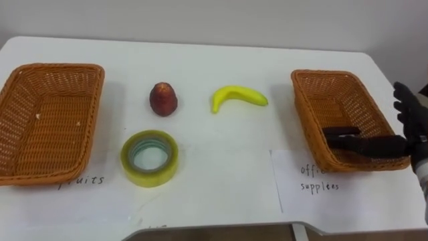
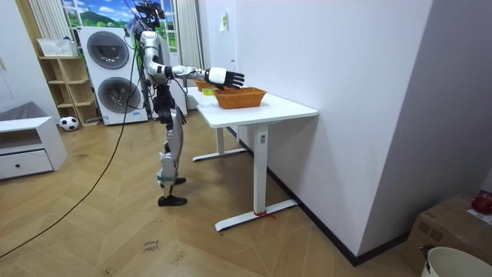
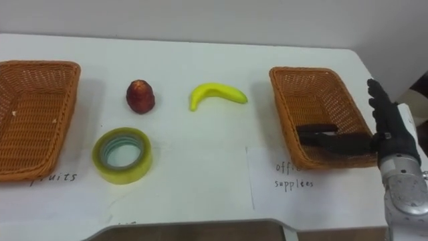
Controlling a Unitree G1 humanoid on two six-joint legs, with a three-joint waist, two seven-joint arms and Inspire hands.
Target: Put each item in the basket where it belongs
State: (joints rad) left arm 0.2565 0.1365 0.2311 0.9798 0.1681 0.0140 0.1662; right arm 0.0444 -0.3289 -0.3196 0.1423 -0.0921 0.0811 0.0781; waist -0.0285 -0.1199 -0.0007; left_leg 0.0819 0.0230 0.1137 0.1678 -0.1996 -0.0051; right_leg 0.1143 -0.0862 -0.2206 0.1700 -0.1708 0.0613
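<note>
The robot's right hand is hovering, fingers spread and empty, over the right woven wicker basket. The yellow-green tape roll is lying near-left on the white table, beyond it a curved yellow banana and a reddish rounded fruit. The tape is probably light, stiff and slick, so pinching its wall through the hole looks best.
</note>
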